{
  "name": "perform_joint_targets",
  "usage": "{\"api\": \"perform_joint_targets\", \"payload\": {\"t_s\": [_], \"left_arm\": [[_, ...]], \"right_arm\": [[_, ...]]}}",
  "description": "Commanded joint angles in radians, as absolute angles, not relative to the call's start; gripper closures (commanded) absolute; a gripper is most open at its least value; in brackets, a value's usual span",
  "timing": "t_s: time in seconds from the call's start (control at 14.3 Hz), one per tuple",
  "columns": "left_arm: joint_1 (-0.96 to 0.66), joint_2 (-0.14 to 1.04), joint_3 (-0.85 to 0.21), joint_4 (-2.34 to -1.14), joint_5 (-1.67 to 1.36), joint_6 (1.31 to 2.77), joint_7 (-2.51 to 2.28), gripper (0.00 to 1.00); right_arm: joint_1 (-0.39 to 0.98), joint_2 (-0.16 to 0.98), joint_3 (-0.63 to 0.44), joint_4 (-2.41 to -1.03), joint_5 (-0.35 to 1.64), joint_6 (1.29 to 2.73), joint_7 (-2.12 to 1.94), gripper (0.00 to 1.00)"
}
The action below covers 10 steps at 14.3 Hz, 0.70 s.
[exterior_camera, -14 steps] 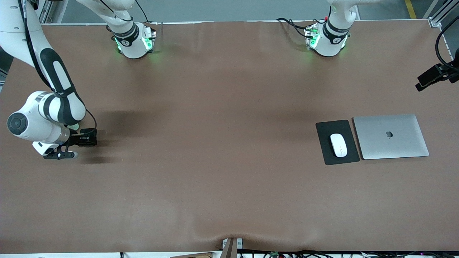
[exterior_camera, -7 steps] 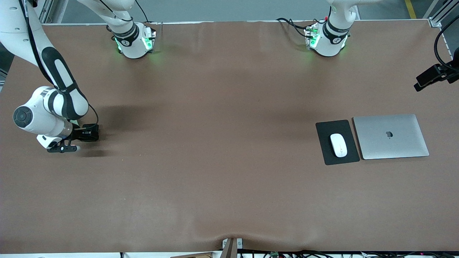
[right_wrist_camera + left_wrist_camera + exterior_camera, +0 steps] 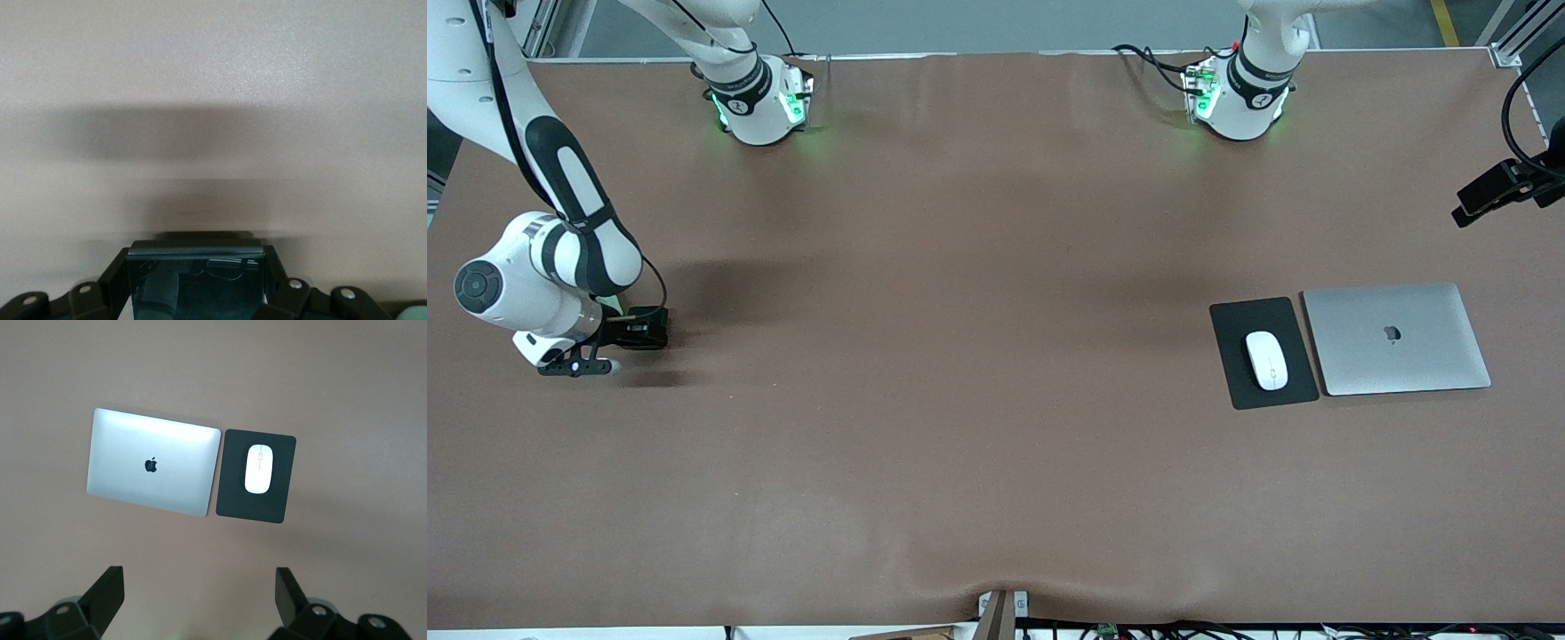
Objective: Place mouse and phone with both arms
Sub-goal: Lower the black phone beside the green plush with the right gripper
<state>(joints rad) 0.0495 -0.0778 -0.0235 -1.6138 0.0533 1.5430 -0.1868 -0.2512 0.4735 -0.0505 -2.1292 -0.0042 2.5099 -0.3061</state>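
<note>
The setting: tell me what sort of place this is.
Probably a robotics lab test bench. Two arms are bolted along one edge of a brown-covered table, cables trail past its edges, and staged desk props sit there: a mouse on a mouse pad beside a closed laptop.

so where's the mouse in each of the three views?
Front view: the mouse lies on the black mouse pad, toward the left arm's end of the table.
Left wrist view: mouse on the pad, seen from above.
Right wrist view: not in it.
Shared landmark: the closed silver laptop beside the pad.
</note>
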Motion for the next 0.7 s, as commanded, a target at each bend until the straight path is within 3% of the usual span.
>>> {"api": "perform_joint_targets", "payload": {"t_s": [0.0, 0.14, 0.21, 0.28, 0.63], "left_arm": [[0.052, -0.095, -0.025, -1.629, 0.034, 1.554, -0.173, 0.0], [0.051, -0.095, -0.026, -1.629, 0.034, 1.554, -0.181, 0.0], [0.051, -0.095, -0.026, -1.629, 0.034, 1.554, -0.183, 0.0], [0.051, -0.095, -0.026, -1.628, 0.034, 1.554, -0.183, 0.0], [0.048, -0.1, -0.029, -1.624, 0.034, 1.546, -0.189, 0.0]], "right_arm": [[-0.279, 0.436, -0.034, -2.16, -0.026, 2.514, -0.319, 0.59], [-0.281, 0.437, -0.035, -2.161, -0.026, 2.514, -0.319, 0.36], [-0.279, 0.437, -0.034, -2.16, -0.026, 2.513, -0.319, 0.1], [-0.279, 0.437, -0.034, -2.16, -0.026, 2.51, -0.319, 0.0], [-0.272, 0.431, -0.034, -2.148, -0.026, 2.496, -0.314, 0.0]]}}
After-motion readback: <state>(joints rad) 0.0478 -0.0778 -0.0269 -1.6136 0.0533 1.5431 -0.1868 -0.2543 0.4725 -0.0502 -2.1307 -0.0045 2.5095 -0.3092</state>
